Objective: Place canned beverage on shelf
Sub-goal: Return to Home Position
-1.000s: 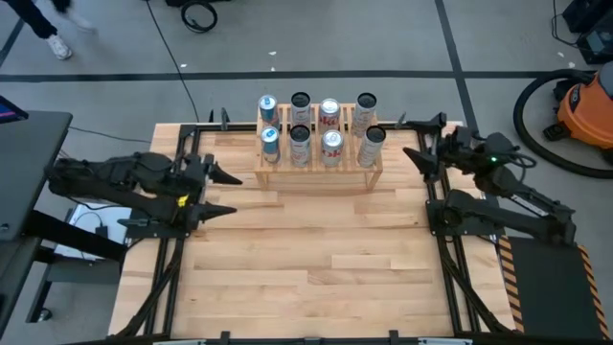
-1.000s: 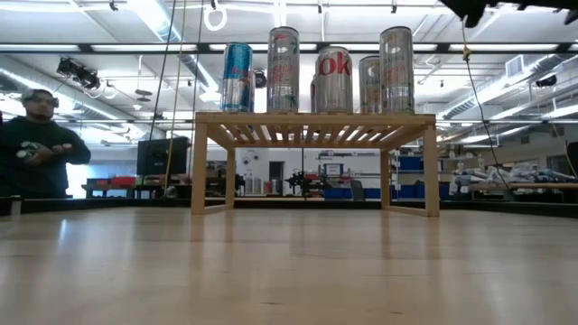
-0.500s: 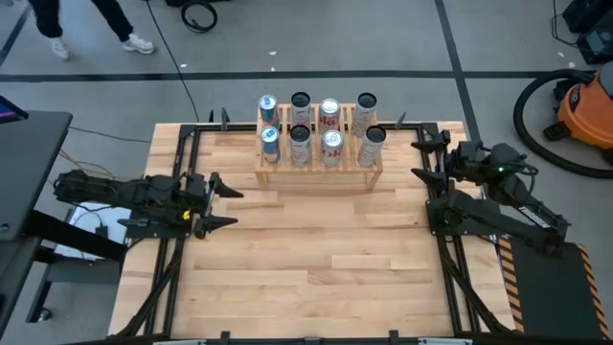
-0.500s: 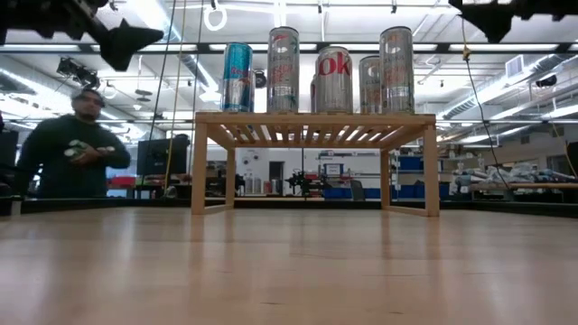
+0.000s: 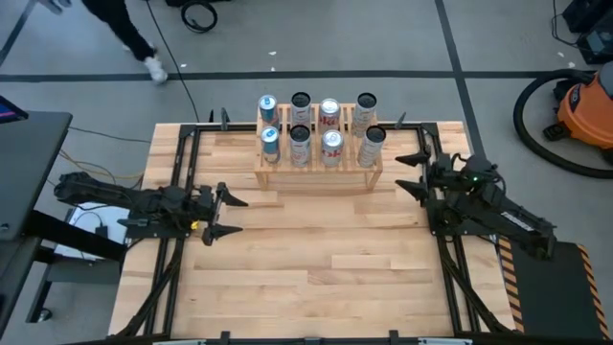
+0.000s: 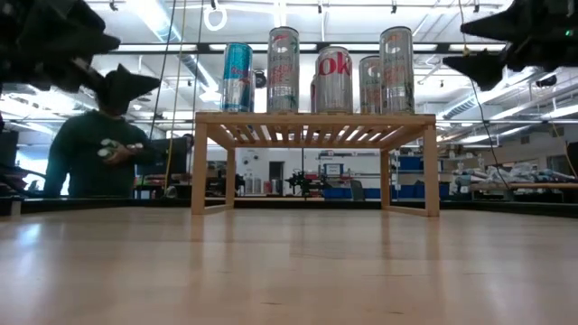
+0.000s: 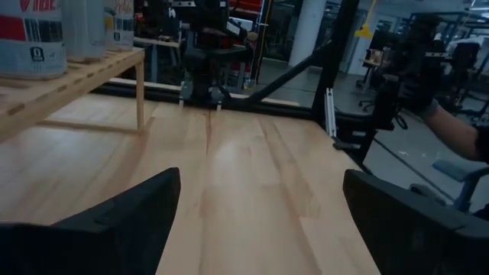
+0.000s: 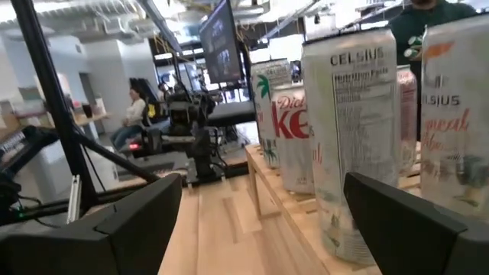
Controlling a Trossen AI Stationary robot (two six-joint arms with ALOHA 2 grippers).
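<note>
White can (image 8: 348,145) reads CELSIUS; silver can (image 8: 294,145) reads Diet

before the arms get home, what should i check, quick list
1. Eight cans upright on the shelf, in two rows of four: ok.
2. Left pincer open, empty, clear of the shelf's left front corner: ok.
3. Right pincer open, empty, apart from the shelf's right end: ok.
4. No can standing or lying on the tabletop off the shelf: ok.
5. Person beyond the table's far left side, not over the tabletop: ok.
</note>
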